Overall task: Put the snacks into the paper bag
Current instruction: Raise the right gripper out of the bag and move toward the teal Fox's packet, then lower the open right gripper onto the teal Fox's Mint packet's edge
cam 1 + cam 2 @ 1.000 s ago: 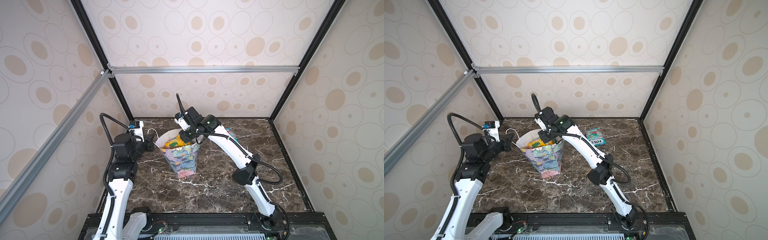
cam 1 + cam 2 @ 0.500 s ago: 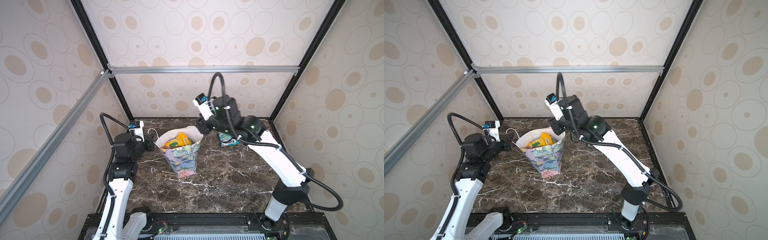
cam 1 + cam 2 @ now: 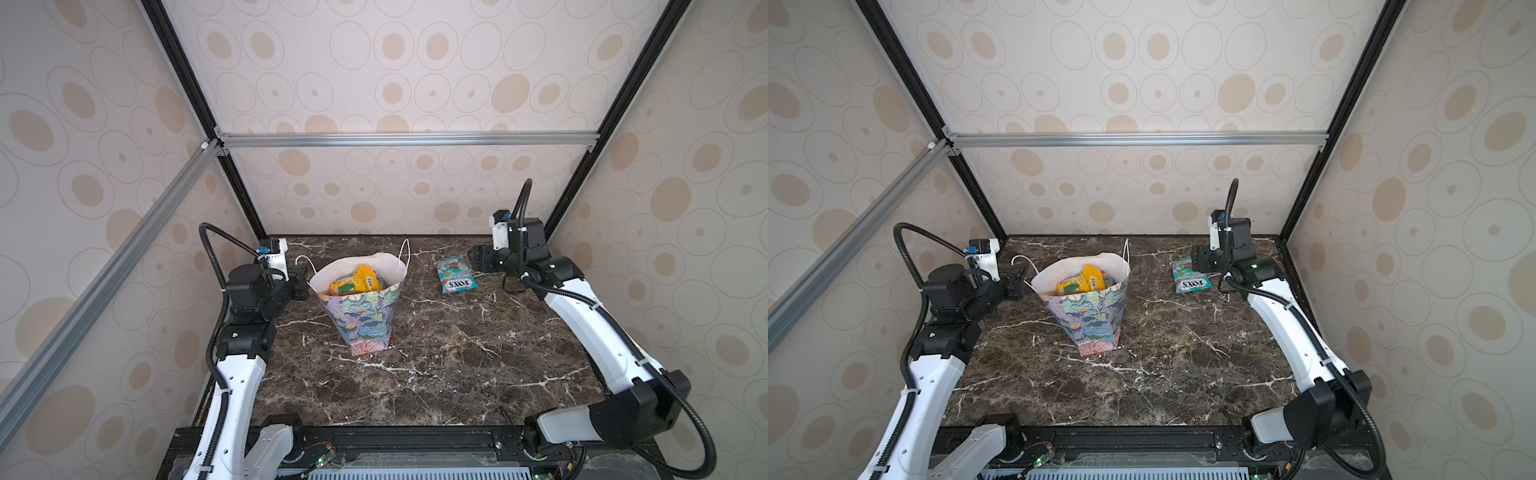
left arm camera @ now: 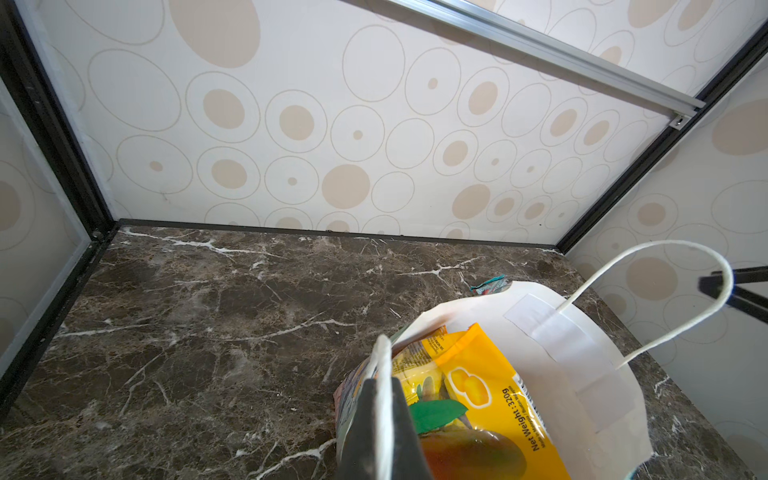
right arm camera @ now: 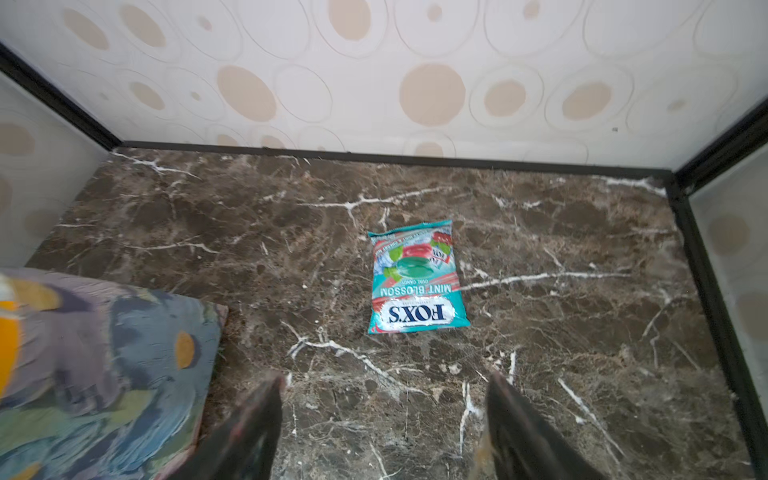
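Note:
The paper bag (image 3: 365, 320) (image 3: 1090, 318) stands upright left of centre in both top views, floral outside and white inside. Yellow and orange snacks (image 3: 358, 281) (image 3: 1084, 283) (image 4: 478, 395) lie inside it. My left gripper (image 3: 304, 283) (image 3: 1018, 283) (image 4: 383, 399) is shut on the bag's left rim. One teal FOX'S packet (image 3: 454, 275) (image 3: 1190, 274) (image 5: 415, 280) lies flat on the marble at the back right. My right gripper (image 3: 478, 261) (image 3: 1198, 259) (image 5: 384, 382) hovers just right of that packet, open and empty, apart from it.
The dark marble table (image 3: 436, 365) is boxed in by patterned walls and black corner posts (image 3: 565, 208). The bag's white cord handle (image 3: 405, 253) (image 4: 665, 291) sticks up at its far rim. In the right wrist view the bag's side (image 5: 104, 353) lies close beside one finger.
My right gripper has left the bag's mouth, swung over to the back right beside the teal packet, and opened wider. The left gripper and the bag have stayed put.

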`<action>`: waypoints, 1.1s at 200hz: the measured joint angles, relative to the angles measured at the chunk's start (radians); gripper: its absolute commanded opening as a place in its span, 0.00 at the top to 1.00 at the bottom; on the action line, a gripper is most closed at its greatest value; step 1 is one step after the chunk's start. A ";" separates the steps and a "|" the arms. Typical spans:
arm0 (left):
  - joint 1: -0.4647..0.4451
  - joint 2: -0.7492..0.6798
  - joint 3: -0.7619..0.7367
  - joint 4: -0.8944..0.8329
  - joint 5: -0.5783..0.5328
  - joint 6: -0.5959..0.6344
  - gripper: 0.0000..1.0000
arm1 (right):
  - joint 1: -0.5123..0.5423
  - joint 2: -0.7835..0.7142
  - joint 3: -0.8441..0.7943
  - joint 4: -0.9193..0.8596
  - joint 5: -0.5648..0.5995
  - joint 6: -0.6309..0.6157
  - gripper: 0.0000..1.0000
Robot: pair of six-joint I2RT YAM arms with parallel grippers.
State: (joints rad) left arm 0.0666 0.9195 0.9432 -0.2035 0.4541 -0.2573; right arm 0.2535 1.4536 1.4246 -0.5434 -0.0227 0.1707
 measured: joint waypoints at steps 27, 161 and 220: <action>-0.001 0.010 0.010 -0.003 0.000 0.000 1.00 | -0.044 0.169 0.018 0.001 -0.040 -0.040 0.17; -0.006 0.017 0.011 0.001 0.000 0.000 1.00 | -0.166 0.597 0.248 -0.093 -0.164 -0.243 0.15; -0.006 0.018 0.011 0.000 -0.005 0.002 1.00 | -0.175 0.695 0.339 -0.134 -0.186 -0.283 0.16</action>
State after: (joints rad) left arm 0.0605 0.9371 0.9543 -0.2031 0.4496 -0.2550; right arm 0.0788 2.1487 1.7638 -0.6777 -0.2089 -0.1120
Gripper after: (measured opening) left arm 0.047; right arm 0.839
